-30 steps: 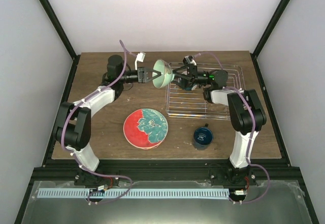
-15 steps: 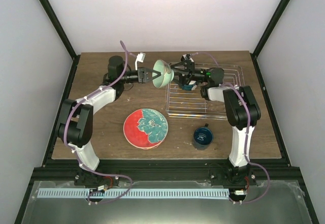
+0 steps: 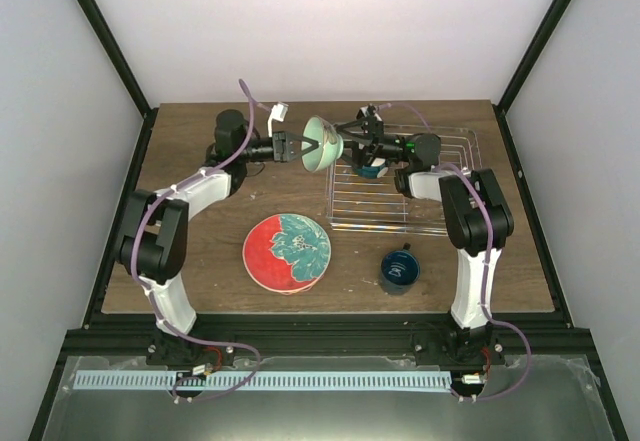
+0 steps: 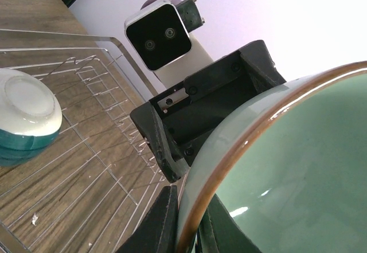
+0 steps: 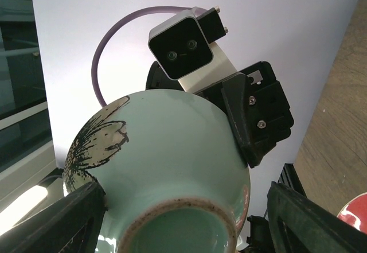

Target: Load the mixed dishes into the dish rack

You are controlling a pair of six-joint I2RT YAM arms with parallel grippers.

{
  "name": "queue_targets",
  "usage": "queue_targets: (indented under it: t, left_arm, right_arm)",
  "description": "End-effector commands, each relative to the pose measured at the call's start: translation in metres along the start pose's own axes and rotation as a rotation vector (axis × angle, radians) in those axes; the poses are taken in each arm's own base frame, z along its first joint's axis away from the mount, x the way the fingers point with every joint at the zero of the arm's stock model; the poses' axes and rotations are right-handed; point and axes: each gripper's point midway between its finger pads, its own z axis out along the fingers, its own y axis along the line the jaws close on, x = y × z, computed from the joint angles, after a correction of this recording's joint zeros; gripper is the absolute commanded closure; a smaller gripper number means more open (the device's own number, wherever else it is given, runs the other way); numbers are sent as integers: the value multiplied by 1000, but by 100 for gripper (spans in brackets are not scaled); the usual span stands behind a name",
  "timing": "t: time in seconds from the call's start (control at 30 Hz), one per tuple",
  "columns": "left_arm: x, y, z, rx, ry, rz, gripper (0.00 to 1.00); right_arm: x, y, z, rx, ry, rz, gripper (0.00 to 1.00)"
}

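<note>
Over the last second the right arm has shifted only slightly, keeping its wrist behind the pale green ceramic bowl [image 3: 320, 144]. The bowl itself has barely moved, hanging on its side above the left edge of the rectangular silver wire dish rack [image 3: 440, 196]. The left pincer [image 3: 297, 147] is clamped tight on its rim, while the right pincer [image 3: 343, 141] stands wide open with a finger on either side of the bowl's base. It has not closed, so this looks like a hand-over about to happen, with the bowl still to be racked. The overhead view gives the layout: a round red-and-teal scalloped plate [image 3: 287, 253] and a dark blue mug [image 3: 398, 270] wait on the wooden tabletop [image 3: 200, 251]. Only the left wrist view shows the cream bowl with blue outside [image 4: 26, 118] clearly, lying upside down on the rack's wires. Only the right wrist view shows the green bowl's foot ring, its dark floral mark, and the gaps beside the open fingers [image 5: 69, 218].
</note>
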Motion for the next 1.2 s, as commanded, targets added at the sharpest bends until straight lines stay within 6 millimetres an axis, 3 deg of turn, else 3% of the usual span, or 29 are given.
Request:
queue_targets:
  t: [0.0, 0.3, 0.63, 1.17]
  left_arm:
    - [-25, -28, 6, 53, -43, 117, 100]
    - [-31, -16, 2, 48, -79, 107, 100]
    - [-42, -16, 3, 56, -90, 126, 100]
    - [-36, -17, 3, 74, -81, 100, 100]
  right_arm:
    - [44, 39, 7, -90, 114, -327, 22]
    - [49, 43, 6, -88, 120, -332, 22]
    - [54, 37, 4, -82, 114, -311, 22]
    - [38, 30, 7, -94, 99, -325, 22]
